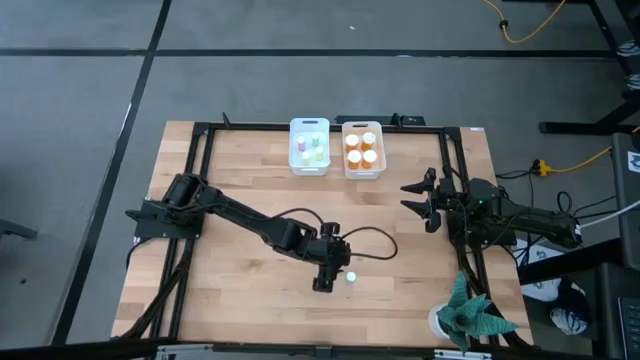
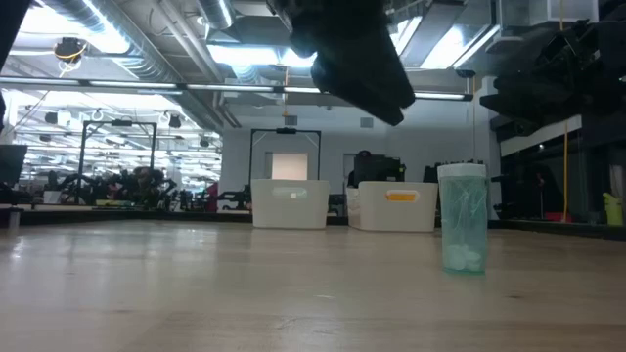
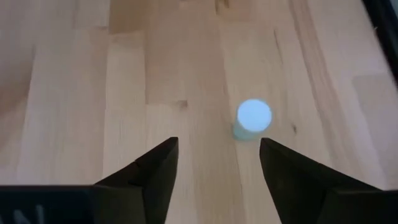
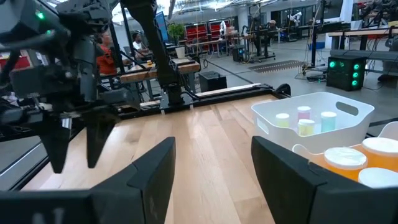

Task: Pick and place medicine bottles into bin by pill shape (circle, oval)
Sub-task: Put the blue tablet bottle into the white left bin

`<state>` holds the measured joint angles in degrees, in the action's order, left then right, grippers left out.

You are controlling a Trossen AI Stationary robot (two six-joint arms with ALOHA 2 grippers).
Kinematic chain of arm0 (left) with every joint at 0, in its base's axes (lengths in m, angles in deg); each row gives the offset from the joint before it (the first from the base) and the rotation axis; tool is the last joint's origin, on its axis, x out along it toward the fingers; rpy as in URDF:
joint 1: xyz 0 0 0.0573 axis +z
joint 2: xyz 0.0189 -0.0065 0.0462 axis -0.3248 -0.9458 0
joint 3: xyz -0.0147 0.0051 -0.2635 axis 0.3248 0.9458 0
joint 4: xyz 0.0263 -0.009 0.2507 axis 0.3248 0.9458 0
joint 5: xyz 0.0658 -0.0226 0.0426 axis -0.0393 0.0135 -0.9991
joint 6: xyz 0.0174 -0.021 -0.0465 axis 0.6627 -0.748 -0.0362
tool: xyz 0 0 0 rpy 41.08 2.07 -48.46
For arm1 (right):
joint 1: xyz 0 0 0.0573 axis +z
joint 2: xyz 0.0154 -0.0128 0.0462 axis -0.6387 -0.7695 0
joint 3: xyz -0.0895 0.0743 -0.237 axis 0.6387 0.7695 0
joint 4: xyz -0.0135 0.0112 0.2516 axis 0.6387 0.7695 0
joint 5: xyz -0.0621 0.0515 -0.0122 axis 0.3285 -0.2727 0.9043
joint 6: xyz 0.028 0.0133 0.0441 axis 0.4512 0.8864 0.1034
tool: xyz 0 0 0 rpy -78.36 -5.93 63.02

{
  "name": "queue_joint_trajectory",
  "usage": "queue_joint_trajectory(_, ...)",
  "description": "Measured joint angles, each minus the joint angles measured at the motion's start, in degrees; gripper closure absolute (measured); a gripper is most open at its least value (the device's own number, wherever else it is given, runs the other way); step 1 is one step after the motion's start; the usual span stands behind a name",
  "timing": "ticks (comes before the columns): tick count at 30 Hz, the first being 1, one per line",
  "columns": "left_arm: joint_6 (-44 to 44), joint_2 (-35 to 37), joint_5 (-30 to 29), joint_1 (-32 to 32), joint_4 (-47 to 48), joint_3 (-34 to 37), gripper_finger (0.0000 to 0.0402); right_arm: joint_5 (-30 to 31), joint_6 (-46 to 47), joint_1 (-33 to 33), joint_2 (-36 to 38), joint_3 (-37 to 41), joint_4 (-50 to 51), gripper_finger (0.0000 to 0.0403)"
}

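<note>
**One pale bottle standing alone near the left gripper**

Nearest the low camera I see bare tabletop [image 2: 196, 293], pale wooden planks with a smooth, faintly streaked grain. On it stands the last loose medicine bottle [image 2: 462, 219], a small translucent blue-green cylinder with a matching cap and pale pills heaped at its bottom. It is upright, long axis vertical, cap up. From above only its round cap shows [image 1: 351, 277], toward the front of the tabletop, right of centre.

My left gripper [image 1: 322, 282] hangs just beside that bottle, not touching it. In the left wrist view its two dark, wedge-shaped fingers [image 3: 149, 177] are spread with nothing between them, and the bottle [image 3: 252, 118] sits ahead of them, off toward one finger.

At the far edge two white plastic bins with rounded corners sit side by side, a small gap between them. The left bin [image 1: 309, 146] holds small pastel bottles, green, pink and yellow among them; the right bin [image 1: 363, 149] holds four larger orange bottles with white caps. All stand upright.

My right gripper [image 1: 413, 195] waits over the right side of the tabletop, well apart from the loose bottle, its matte black fingers [image 4: 149, 180] parted and empty.

A teal-leaved plant in a white pot stands at the front right corner.
</note>
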<state>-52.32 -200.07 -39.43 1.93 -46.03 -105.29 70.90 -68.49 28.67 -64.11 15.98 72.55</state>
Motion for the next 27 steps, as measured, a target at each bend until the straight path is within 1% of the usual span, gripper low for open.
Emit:
queue_joint_trajectory(4, 1.5, -0.3, -0.2, -0.6, -0.3, 0.8, 0.0175, 0.0, 0.0, 0.0, 0.0, 0.0, 0.0, 0.0191)
queue_joint_trajectory(6, 1.0, -0.6, -0.1, -1.0, -2.3, 1.6, 0.0176, 0.0, 0.0, 0.0, 0.0, 0.0, 0.0, 0.0191)
queue_joint_trajectory(8, 0.7, -0.8, 0.0, -1.3, -1.3, 2.6, 0.0178, 0.0, 0.0, 0.0, 0.0, 0.0, 0.0, 0.0191)
queue_joint_trajectory(13, -1.3, -2.4, 0.5, -1.5, -2.0, 3.7, 0.0179, 0.0, 0.0, 0.0, 0.0, 0.0, 0.0, 0.0191)
queue_joint_trajectory(18, -1.8, -7.4, 3.6, -1.6, -9.7, 3.7, 0.0179, 0.0, 0.0, 0.0, 0.0, 0.0, 0.1, 0.0191)
queue_joint_trajectory(21, -1.8, -9.5, 4.1, -1.6, -11.8, 3.7, 0.0179, 0.0, 0.0, 0.0, 0.0, 0.0, 0.1, 0.0191)
queue_joint_trajectory(27, -1.8, -9.9, 4.1, -1.5, -17.9, 3.7, 0.0179, 0.4, 0.0, 0.0, 0.0, 0.0, 0.0, 0.0191)
